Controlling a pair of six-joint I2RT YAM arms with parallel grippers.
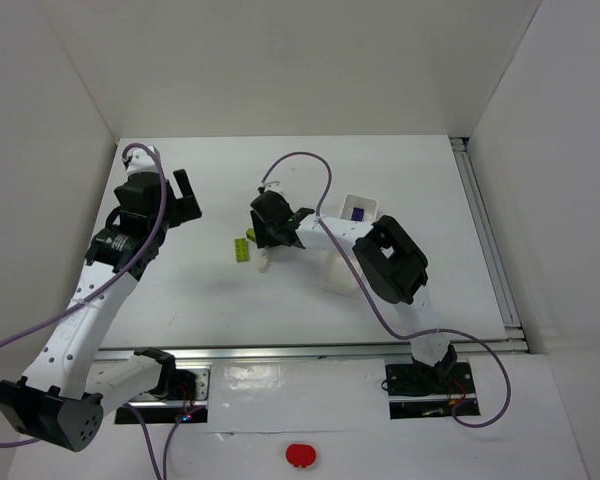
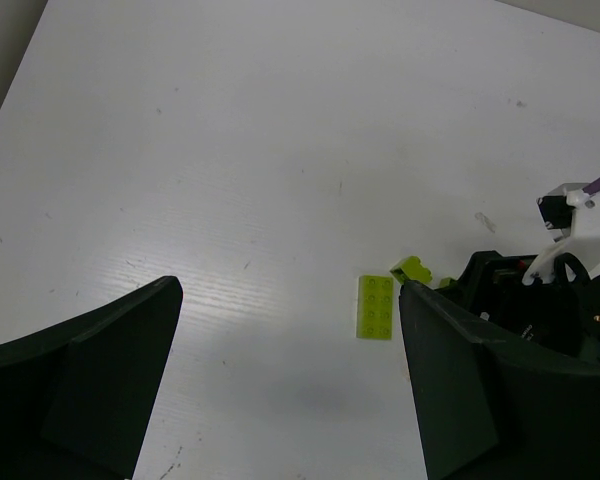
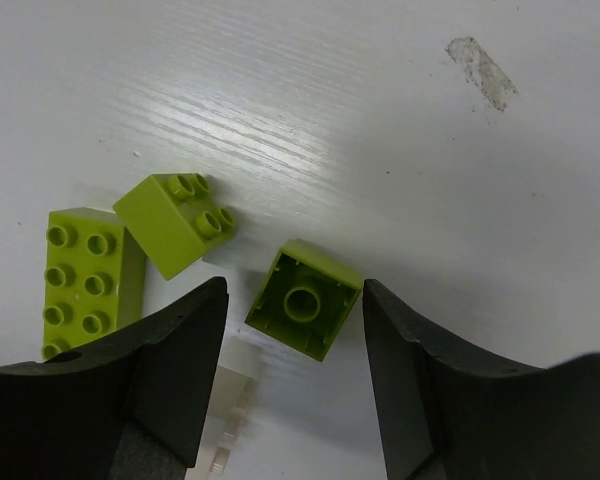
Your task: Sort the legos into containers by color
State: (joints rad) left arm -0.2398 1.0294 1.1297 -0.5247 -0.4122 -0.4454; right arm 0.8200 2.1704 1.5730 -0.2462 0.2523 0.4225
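Three lime-green legos lie together on the table: a flat eight-stud one, one on its side, and one upside down. My right gripper is open and low over the table, its fingers on either side of the upside-down one without touching it. A whitish-cream lego shows below, partly hidden by the left finger. The white tray lies under my right arm, with the dark purple-blue lego in its far section. My left gripper is open and empty, left of the green legos.
White walls close in the table at the back and both sides. A metal rail runs along the right edge. My right arm covers the middle of the tray. In the left wrist view my right gripper sits just right of the flat green lego.
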